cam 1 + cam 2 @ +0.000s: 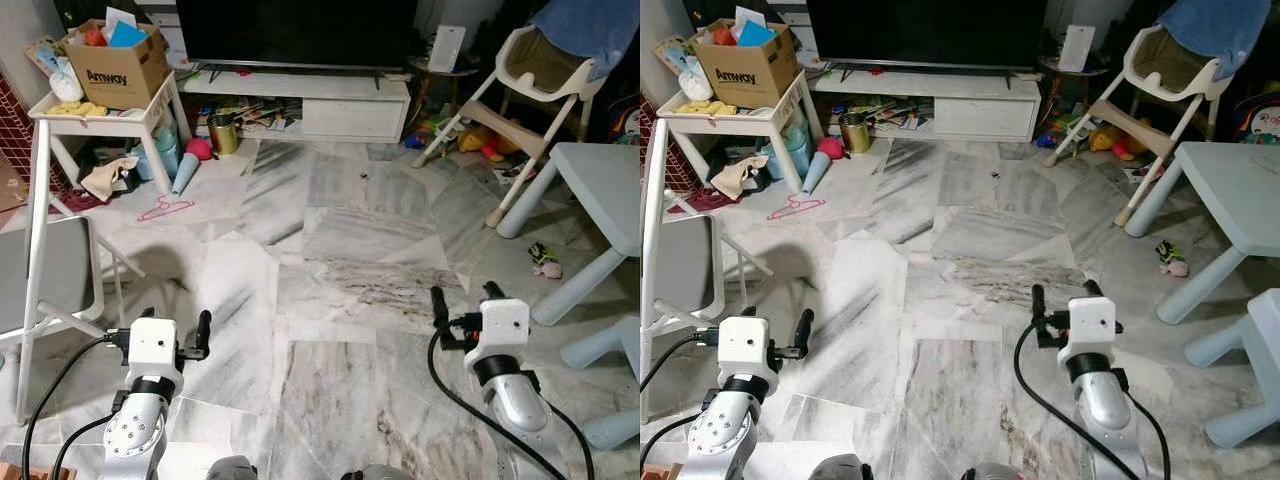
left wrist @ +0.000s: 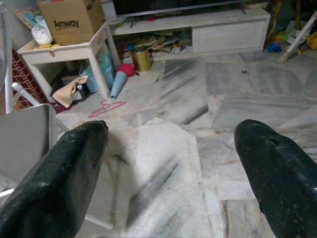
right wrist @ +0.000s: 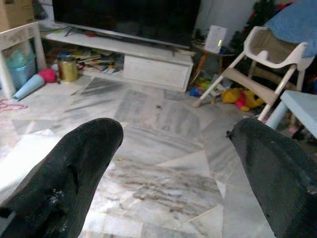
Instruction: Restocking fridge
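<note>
I am looking down at a marble floor [image 1: 330, 250] in a living room. My left gripper [image 1: 176, 318] is held low at the front left, open, with nothing between its fingers [image 2: 74, 158]. At the front right my right gripper [image 1: 463, 292] is also open and empty, its fingers [image 3: 84, 153] spread wide over the bare floor. A cardboard box [image 1: 115, 60] full of items sits on a small white table [image 1: 95, 112] at the far left.
A white TV stand [image 1: 310, 100] with a dark TV lines the far wall. A high chair [image 1: 540, 70] and a light blue table [image 1: 610, 190] stand on the right, with a blue stool [image 1: 610, 350]. A grey folding chair [image 1: 40, 280] is close on my left. A pink hanger [image 1: 165, 208] and a toy [image 1: 545, 260] lie on the floor.
</note>
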`<state>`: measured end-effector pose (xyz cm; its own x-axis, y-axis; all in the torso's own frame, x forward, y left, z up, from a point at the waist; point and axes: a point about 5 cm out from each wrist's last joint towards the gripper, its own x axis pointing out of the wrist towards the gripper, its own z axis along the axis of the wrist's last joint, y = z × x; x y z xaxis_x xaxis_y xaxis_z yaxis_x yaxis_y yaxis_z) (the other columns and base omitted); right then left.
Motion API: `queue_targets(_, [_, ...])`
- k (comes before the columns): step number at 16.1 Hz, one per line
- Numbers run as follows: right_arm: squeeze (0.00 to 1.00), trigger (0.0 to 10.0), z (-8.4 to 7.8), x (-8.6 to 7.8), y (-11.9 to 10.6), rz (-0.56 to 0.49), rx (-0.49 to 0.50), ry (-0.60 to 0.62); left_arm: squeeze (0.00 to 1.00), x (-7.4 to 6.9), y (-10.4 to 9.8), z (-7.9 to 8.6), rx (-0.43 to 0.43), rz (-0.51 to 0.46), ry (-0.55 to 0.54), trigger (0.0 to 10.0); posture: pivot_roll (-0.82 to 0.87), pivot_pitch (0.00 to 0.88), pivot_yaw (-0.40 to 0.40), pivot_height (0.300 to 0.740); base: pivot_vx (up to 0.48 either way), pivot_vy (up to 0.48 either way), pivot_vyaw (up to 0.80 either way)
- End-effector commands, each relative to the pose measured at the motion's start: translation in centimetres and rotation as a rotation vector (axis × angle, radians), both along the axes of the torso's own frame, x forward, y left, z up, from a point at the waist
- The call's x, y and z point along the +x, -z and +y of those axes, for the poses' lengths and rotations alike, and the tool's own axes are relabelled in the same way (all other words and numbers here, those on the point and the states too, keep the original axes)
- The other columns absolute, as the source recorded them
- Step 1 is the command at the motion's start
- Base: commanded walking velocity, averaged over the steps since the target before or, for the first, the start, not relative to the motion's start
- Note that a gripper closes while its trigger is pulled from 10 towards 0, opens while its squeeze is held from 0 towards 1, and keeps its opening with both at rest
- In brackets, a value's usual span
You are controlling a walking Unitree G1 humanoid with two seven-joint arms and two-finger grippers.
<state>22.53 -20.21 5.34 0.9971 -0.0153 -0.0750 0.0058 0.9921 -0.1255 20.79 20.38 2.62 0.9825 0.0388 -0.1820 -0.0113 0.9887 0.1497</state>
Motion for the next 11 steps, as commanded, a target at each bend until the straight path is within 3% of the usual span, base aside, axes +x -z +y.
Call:
queue_targets(1, [0.0,10.0,-0.2,0.0,0.2,0.004,-0.007,0.03,0.0,0.4,-0.2,-0.2,-0.004,-0.011,0.015,10.0,0.01,0.0,-0.014,0.74,0.0,0.0,0.0])
queue_targets(6, [0.0,10.0,0.0,0.3,0.3,0.009,0.016,0.049,0.0,1.2,-0.3,-0.3,-0.036,-0.013,0.033,10.0,0.01,0.0,-0.009,0.74,0.0,0.0,0.0])
queue_targets(9, [0.0,10.0,0.6,0.6,1.0,0.029,0.061,0.036,0.0,1.3,1.4,-1.0,-0.163,0.048,0.028,10.0,0.0,0.0,-0.008,0.74,0.0,0.0,0.0])
queue_targets(11, [0.0,10.0,0.6,0.6,1.0,0.029,0.06,0.043,0.0,1.3,1.5,-1.0,-0.162,0.052,0.026,10.0,0.0,0.0,-0.007,0.74,0.0,0.0,0.0])
